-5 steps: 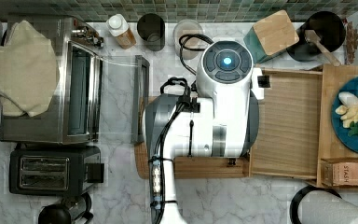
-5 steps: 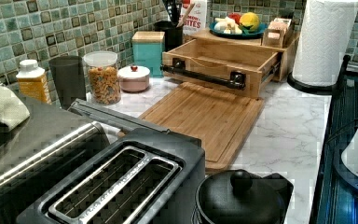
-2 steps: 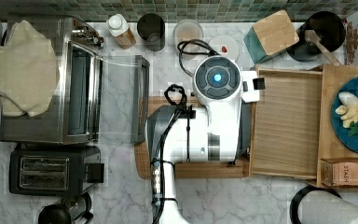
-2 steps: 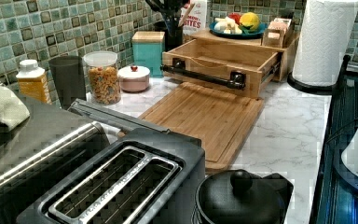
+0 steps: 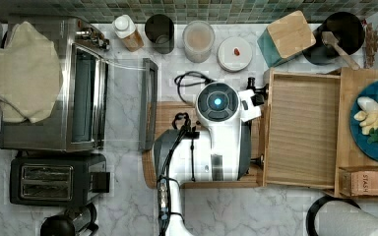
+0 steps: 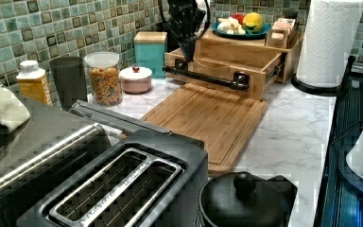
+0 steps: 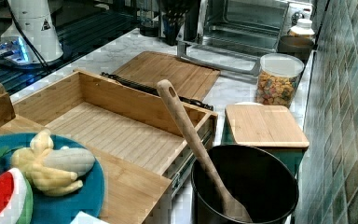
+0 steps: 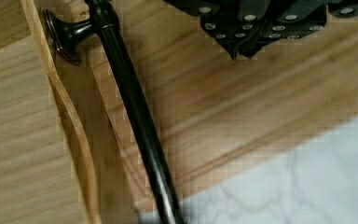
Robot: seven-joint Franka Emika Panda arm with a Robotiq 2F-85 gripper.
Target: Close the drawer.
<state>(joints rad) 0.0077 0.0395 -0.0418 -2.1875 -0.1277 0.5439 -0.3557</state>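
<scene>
The light wood drawer (image 5: 302,130) stands pulled out, its bottom bare, with a black bar handle (image 6: 203,78) along its front panel. The drawer (image 7: 116,130) also appears in the right view with the handle (image 7: 154,88) on its far side. My gripper (image 6: 187,52) hangs fingertips down just outside the front panel, about level with the handle's middle. In the wrist view the gripper (image 8: 242,51) is shut with nothing in it, above the cutting board (image 8: 242,121), a short way from the handle (image 8: 130,107).
The bamboo cutting board (image 6: 208,118) lies in front of the drawer. A teal block (image 5: 285,37), jars and a lidded bowl (image 5: 235,53) line the wall. A toaster oven (image 5: 78,83) has its door open; a blue fruit plate (image 5: 374,142) sits on the drawer's cabinet.
The arm has moved slightly down the top view, still over the cutting board. The gripper has come down into the left view beside the handle.
</scene>
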